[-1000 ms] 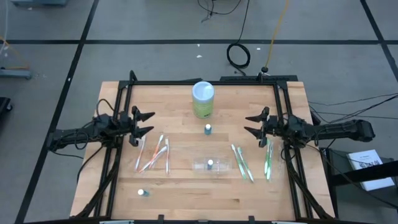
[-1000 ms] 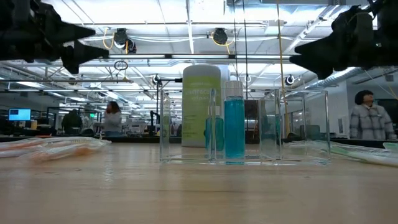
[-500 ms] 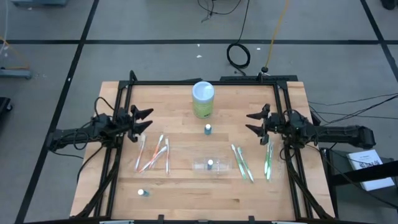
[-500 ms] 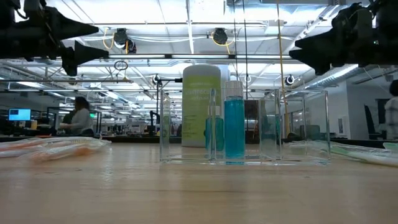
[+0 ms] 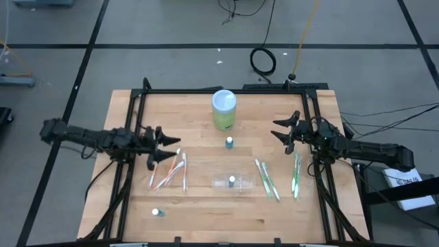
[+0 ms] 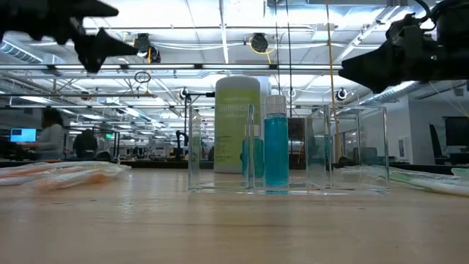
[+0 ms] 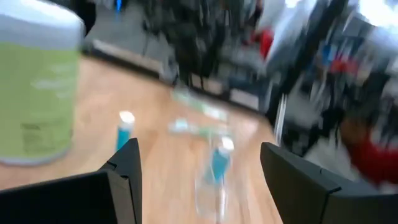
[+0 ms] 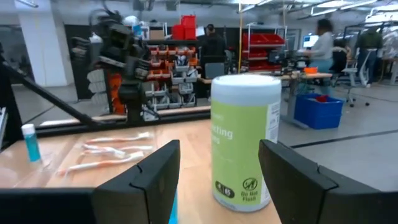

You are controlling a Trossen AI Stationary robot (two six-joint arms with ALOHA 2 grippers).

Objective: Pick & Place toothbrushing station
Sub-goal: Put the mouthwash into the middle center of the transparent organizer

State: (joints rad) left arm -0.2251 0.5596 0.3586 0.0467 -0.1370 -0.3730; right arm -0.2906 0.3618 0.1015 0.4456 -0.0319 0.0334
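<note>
A wooden table (image 5: 206, 206) is set on grey flooring (image 5: 171, 62); shelving (image 8: 180, 62) is seen behind. The left gripper (image 5: 167, 148) and right gripper (image 5: 281, 130) are held agape, empty.

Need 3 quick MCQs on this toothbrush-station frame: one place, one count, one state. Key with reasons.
1. Where does the green canister stand?
A. at the table's far middle edge
B. at the near left corner
C. inside the clear organizer

2. How many small blue bottles show on the table from above?
A. one
B. three
C. five

3. What state is the left gripper in?
A. shut on a toothbrush
B. open, holding nothing
C. shut on a bottle

Key: 1 A, it stands alone by the far edge. 2 B, one mid-table, one in the organizer, one near left. 3 B, jaws spread, nothing between.
</note>
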